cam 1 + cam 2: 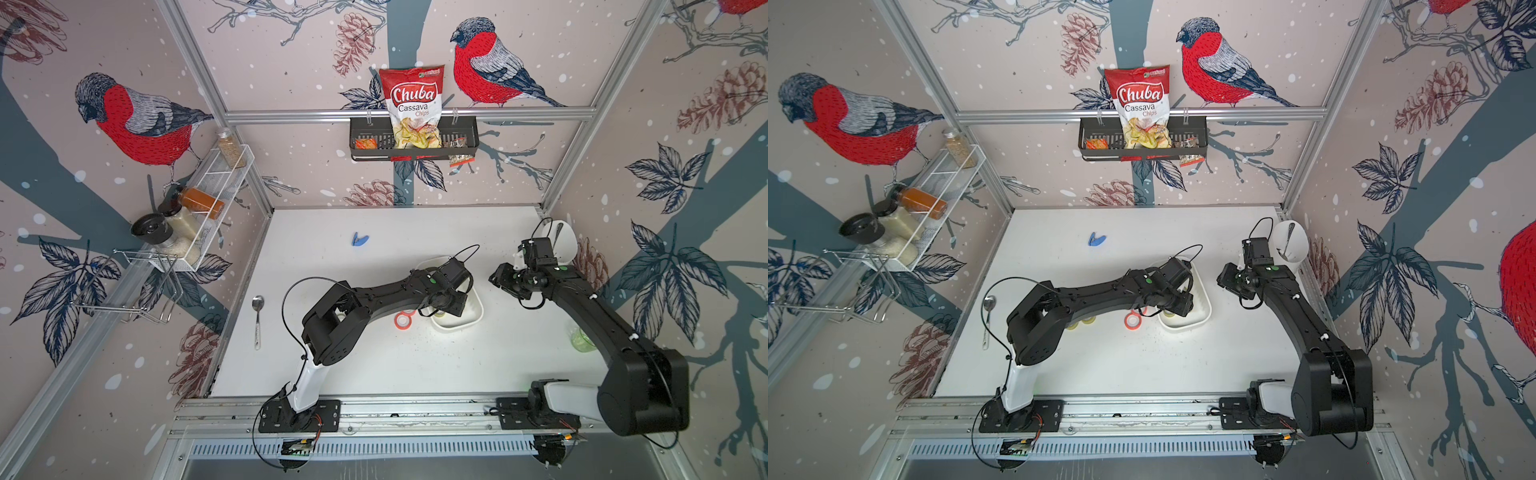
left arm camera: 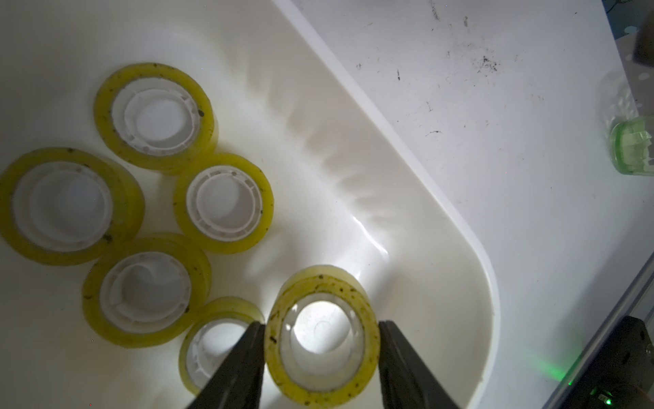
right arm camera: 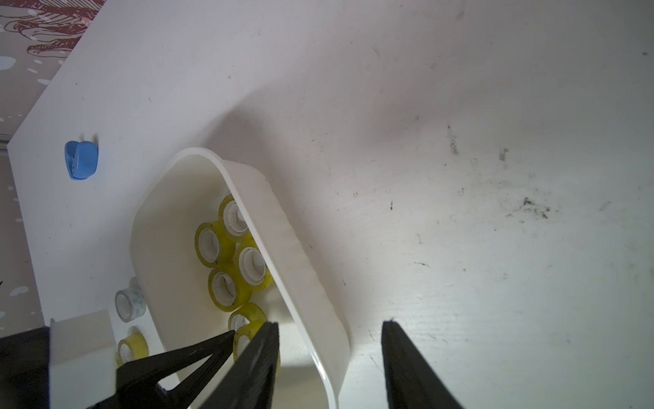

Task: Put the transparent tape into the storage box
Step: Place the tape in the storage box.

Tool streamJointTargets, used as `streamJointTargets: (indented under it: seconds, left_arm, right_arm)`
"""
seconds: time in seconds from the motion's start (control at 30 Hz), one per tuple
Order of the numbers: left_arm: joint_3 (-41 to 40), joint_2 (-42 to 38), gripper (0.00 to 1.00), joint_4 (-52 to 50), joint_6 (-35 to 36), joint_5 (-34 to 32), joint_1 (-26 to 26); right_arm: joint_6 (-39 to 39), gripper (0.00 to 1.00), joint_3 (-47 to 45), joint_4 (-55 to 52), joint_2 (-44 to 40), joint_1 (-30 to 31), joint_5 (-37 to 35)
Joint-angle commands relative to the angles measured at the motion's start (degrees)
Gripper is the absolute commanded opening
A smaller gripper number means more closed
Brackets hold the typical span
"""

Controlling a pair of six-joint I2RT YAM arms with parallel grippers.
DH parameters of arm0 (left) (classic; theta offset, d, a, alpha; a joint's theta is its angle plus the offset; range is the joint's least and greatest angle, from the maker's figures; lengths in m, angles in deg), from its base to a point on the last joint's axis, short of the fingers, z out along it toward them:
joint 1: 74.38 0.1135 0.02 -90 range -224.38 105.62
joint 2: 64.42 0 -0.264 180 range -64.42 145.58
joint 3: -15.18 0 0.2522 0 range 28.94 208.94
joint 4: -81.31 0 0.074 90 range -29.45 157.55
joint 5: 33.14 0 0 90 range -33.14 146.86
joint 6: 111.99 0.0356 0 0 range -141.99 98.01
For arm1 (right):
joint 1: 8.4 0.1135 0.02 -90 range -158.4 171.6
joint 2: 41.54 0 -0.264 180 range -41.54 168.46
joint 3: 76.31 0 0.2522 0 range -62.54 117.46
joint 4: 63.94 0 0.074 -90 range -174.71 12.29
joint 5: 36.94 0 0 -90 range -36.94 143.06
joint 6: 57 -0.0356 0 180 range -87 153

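The snack bag (image 1: 411,104) (red-white) reads "Chuba Cassava Chips".

The left tool (image 1: 1177,309) hangs over the storage box (image 1: 1187,326), an orange tape roll (image 1: 1133,319) just beside it

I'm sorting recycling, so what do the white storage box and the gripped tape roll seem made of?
Storage box: probably moulded plastic, glossy white; highlights streak its smooth, rippled wall.
Tape roll: wound clear film with a yellowish tint and dirt flecks, light showing through the edge; its core looks like white plastic.

Twin overhead views of whole table (image 1: 374,365); left wrist view close over storage box (image 2: 318,141), right mostly on bare table
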Motion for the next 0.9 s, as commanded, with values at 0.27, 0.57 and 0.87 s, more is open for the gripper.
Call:
streamJointTargets:
  seconds: [0.27,0.57,0.87]
  left_arm:
    - [2.41,2.85,0.52,-1.05,2.52,-2.39,-0.11]
    - [2.98,3.49,0.56,-1.92,2.77,-3.93,-0.18]
    - [3.60,2.60,0.64,-1.82,1.59,-4.78,-0.12]
  right_arm:
    - [1.00,0.52,0.40,0.41,-0.50,-0.04,0.59]
    - [1.04,0.52,0.40,0.40,-0.56,-0.03,0.85]
    - [1.44,0.52,0.97,0.22,-0.67,-0.04,0.94]
